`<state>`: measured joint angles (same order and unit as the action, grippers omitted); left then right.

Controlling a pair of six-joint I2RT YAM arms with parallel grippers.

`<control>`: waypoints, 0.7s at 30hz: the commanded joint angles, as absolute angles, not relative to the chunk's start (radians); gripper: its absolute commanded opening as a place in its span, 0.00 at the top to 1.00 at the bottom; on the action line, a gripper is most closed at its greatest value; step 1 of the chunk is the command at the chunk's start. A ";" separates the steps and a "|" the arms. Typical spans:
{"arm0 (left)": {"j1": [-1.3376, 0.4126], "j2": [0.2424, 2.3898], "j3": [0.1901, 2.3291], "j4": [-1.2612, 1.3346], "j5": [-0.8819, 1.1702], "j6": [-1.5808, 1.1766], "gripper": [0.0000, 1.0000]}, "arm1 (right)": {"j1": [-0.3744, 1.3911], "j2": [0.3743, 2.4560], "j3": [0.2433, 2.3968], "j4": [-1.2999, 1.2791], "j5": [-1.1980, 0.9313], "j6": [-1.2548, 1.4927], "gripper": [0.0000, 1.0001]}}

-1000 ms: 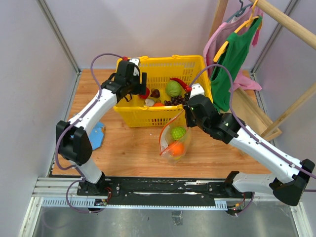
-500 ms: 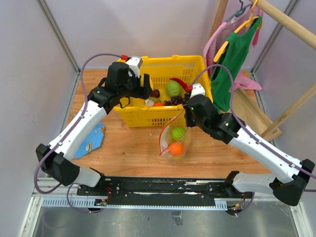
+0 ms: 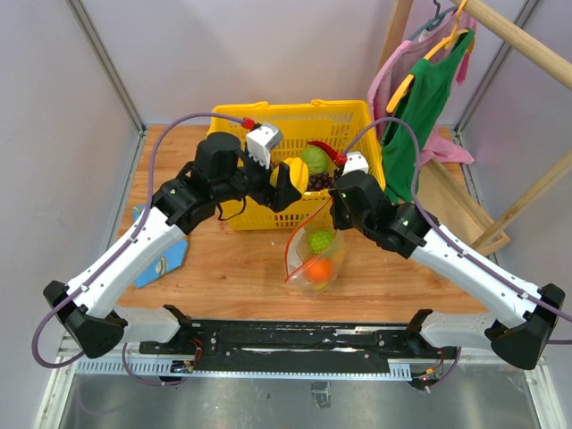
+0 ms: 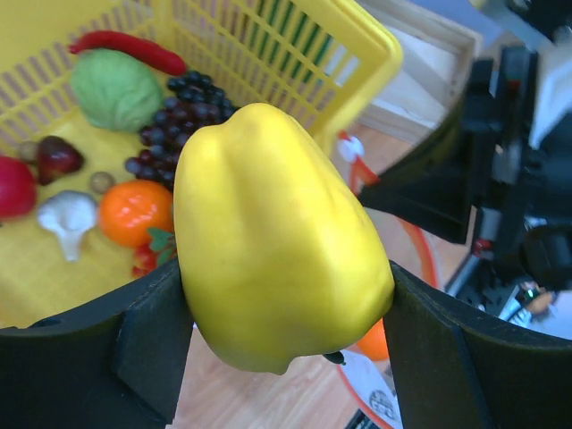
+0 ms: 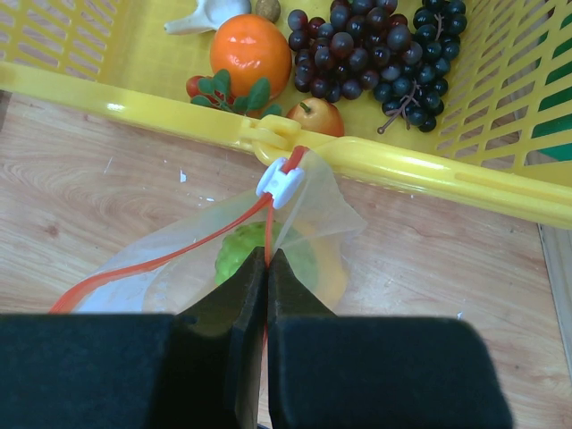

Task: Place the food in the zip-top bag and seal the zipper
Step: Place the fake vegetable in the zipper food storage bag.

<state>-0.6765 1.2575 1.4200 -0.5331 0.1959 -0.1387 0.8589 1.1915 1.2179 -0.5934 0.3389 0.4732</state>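
Note:
My left gripper is shut on a yellow bell pepper, held in the air over the yellow basket's front edge, just left of the bag's mouth. The same pepper shows from above. The zip-top bag stands on the wood in front of the basket, with a green piece and an orange inside. My right gripper is shut on the red-orange zipper just below its whitish end piece, holding the mouth up and open.
The yellow basket holds dark grapes, an orange fruit, a green round piece, a red chili and garlic. Clothes hang on a wooden rack at the right. A blue item lies at the left.
The left arm has swung out from the basket's left side toward the right and nearer, carrying the yellow pepper up to the bag's mouth. The right gripper has kept its hold on the zipper.

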 commanded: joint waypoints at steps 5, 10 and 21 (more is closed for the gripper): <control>-0.806 1.232 1.362 -0.501 0.294 -0.102 0.68 | 0.849 1.192 1.228 -0.572 0.333 0.516 0.97; -0.857 1.246 1.332 -0.484 0.304 -0.087 0.67 | 0.849 1.192 1.226 -0.569 0.334 0.526 0.97; -0.904 1.272 1.269 -0.512 0.328 -0.059 0.60 | 0.849 1.179 1.227 -0.568 0.342 0.528 0.97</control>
<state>-0.8867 1.2564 1.2865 -0.5182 0.3042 -0.0822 0.8589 1.1915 1.2179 -0.5877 0.3359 0.5102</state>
